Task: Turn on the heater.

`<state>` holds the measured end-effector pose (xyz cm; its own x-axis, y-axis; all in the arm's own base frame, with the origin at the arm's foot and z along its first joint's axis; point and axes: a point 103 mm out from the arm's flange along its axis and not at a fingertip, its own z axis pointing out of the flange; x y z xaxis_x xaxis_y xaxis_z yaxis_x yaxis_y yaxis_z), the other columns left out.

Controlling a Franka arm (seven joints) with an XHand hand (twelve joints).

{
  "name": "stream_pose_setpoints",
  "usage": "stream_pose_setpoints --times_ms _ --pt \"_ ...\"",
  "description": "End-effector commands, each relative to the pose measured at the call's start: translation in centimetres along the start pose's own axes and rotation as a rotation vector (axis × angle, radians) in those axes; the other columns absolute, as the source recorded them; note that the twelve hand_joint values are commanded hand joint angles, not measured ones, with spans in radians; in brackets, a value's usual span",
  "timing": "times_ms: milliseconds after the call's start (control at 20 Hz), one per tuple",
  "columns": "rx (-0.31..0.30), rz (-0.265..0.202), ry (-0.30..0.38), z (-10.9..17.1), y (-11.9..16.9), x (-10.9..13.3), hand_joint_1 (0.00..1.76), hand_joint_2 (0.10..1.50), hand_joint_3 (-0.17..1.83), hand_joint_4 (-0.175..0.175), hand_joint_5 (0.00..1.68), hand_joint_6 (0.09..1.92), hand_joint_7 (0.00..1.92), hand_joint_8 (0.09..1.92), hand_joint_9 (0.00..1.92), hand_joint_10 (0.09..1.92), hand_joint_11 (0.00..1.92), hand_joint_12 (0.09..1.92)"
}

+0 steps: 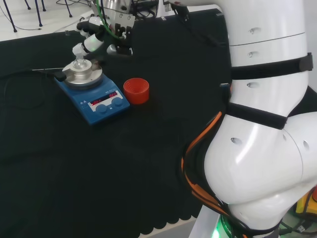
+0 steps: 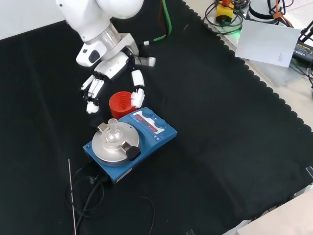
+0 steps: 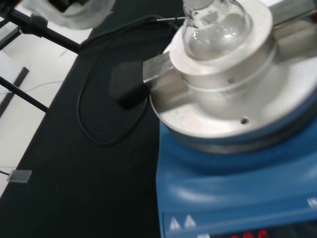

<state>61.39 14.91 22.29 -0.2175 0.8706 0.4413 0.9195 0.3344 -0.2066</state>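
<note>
Your hand [image 2: 113, 66] hangs above the cloth with its fingers [image 2: 93, 93] spread and nearly straight, holding nothing; in the front view the thumb [image 2: 138, 95] points down toward the back edge of the heater [image 2: 151, 132], and you cannot tell from that view whether its tip touches the casing or stops just short. In the head view the hand [image 1: 94, 39] sits just beyond the heater [image 1: 94, 96], toward the bench's far edge, and the arm's own links [image 1: 267, 114] fill the right side and hide that part of the bench.

The heater is a blue box standing on the black cloth [image 2: 220, 147], left of the bench's middle in the front view. Its front panel carries two round knobs [image 1: 110, 105] and red lit digits, too small to read. On its round metal plate [image 2: 115, 142] sits a small clear glass flask [image 2: 113, 129]; you see it close in the wrist view [image 3: 215, 25], cut off at the neck, and whether it holds any liquid is hard to make out. A black grip on a metal bracket sticks out from the plate's side, and a separate thin cable [image 3: 94, 124] loops over the cloth.

A red cup [image 1: 136, 90] stands just beside the heater; in the front view the thumb partly covers it [image 2: 120, 104].
</note>
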Motion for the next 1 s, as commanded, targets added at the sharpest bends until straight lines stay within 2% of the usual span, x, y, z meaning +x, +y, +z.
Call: stream_pose_setpoints --times_ms 50,300,500,550,700,800,950,1000 --pt "0.0 0.051 -0.026 -1.8 -4.6 -1.6 0.73 0.62 0.47 0.016 0.24 0.09 0.25 0.67 0.47 0.71 0.07 1.45" --pt "0.008 0.069 -0.053 -2.2 -7.3 -2.0 0.73 0.62 0.47 0.018 0.24 0.09 0.27 0.67 0.53 0.69 0.12 1.44" --pt "0.05 0.086 -0.082 -2.2 -9.1 -1.6 0.78 0.63 0.5 0.016 0.24 0.09 0.35 0.68 0.66 0.65 0.3 1.39" --pt "0.079 0.091 -0.096 -2.1 -9.5 -1.5 0.83 0.63 0.53 0.013 0.24 0.09 0.45 0.68 0.75 0.63 0.39 1.36" --pt "0.116 0.1 -0.142 -1.4 -10.8 -1.1 1.0 0.61 0.68 0.011 0.24 0.09 0.77 0.7 1.04 0.59 0.66 1.25" --pt "0.14 0.11 -0.157 -0.9 -11.7 -0.9 1.1 0.61 0.74 0.004 0.23 0.09 0.96 0.8 1.19 0.64 0.94 1.1" --pt "0.172 0.125 -0.185 -0.1 -12.9 -1.0 1.16 0.62 0.77 -0.005 0.23 0.09 1.08 0.95 1.29 0.76 1.25 0.91" --pt "0.179 0.126 -0.189 0.2 -13.2 -1.1 1.25 0.61 0.8 -0.01 0.23 0.09 1.12 0.96 1.32 0.8 1.32 0.88"
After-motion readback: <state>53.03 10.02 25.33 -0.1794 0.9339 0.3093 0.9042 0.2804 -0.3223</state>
